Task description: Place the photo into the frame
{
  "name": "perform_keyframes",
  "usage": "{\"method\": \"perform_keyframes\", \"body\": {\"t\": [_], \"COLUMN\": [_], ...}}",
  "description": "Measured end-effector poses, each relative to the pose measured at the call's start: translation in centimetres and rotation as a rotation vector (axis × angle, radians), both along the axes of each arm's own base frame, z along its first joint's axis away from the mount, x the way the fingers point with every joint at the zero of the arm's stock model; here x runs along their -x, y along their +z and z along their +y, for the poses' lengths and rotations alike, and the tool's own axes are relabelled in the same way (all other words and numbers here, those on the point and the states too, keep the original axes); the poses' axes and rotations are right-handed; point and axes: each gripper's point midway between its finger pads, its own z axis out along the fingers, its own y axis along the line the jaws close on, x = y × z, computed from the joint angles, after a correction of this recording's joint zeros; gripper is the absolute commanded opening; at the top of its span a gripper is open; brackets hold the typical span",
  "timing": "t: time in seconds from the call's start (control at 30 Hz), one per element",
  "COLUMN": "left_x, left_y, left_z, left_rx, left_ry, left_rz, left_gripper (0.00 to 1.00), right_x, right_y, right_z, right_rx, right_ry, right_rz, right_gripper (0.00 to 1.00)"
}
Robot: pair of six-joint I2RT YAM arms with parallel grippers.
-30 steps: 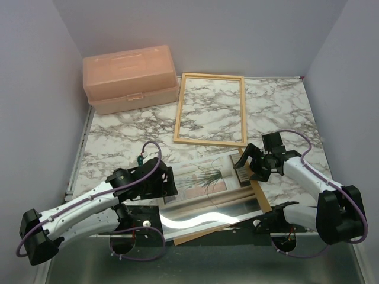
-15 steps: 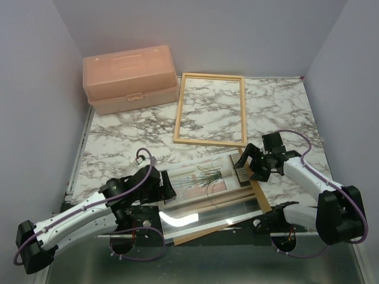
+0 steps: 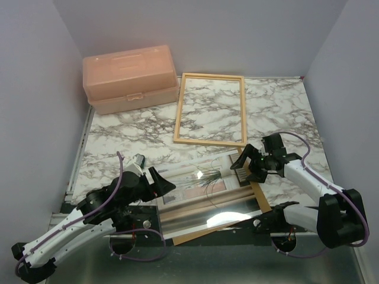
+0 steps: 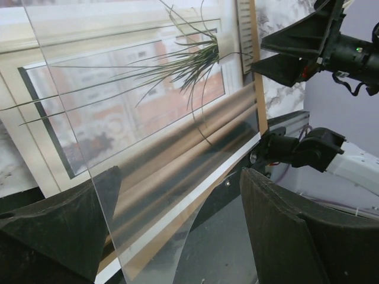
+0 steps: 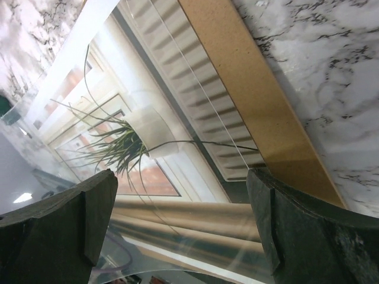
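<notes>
Photo (image 3: 204,177) lies face up on brown backing board (image 3: 261,198) at near tabletop (image 3: 118,148) edge, under clear glass sheet (image 3: 201,211). Frame (image 3: 210,142) lies empty, farther back, beside peach toolbox (image 3: 130,77). Left end effector (image 3: 161,182) closing, fingers wide astride the glass's left edge, probably because the glass must come off first. Right end effector (image 3: 243,165) released, over photo's right end. No legible writing.

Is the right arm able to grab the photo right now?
Probably not cleanly: the glass sheet lies over most of the photo, though the open right gripper hovers at its edge.
</notes>
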Motion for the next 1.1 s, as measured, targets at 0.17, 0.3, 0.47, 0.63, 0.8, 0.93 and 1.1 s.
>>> {"method": "perform_keyframes", "body": {"t": [0.17,0.3,0.47,0.63,0.8,0.93,1.1], "left_x": [-0.2,-0.2,0.1,0.2,0.2,0.3,0.4], "left_y": [0.9,1.2,2.2,2.2,1.7,0.7,0.1], "left_z": [-0.3,-0.4,0.0,0.6,0.8,1.0,1.1], "left_rx": [0.038,0.046,0.033,0.000,-0.008,-0.007,0.005], "left_ry": [0.002,0.002,0.007,0.018,0.025,0.031,0.040], "left_rz": [-0.019,-0.021,-0.009,0.005,0.012,0.021,0.027], "left_gripper": [0.76,0.64,0.42,0.28,0.15,0.07,0.00], "right_x": [0.4,0.5,0.6,0.8,0.5,0.6,0.8], "right_y": [0.4,1.1,1.5,1.7,2.3,2.5,2.8], "right_z": [0.5,0.9,1.0,0.9,1.0,1.0,0.9], "right_rx": [-0.036,-0.062,-0.069,-0.069,-0.074,-0.074,-0.071], "right_ry": [0.006,0.011,0.015,0.015,0.016,0.016,0.016], "right_rz": [0.005,-0.009,-0.017,-0.018,-0.038,-0.040,-0.033], "right_gripper": [1.00,1.00,1.00,1.00,1.00,1.00,1.00]}}
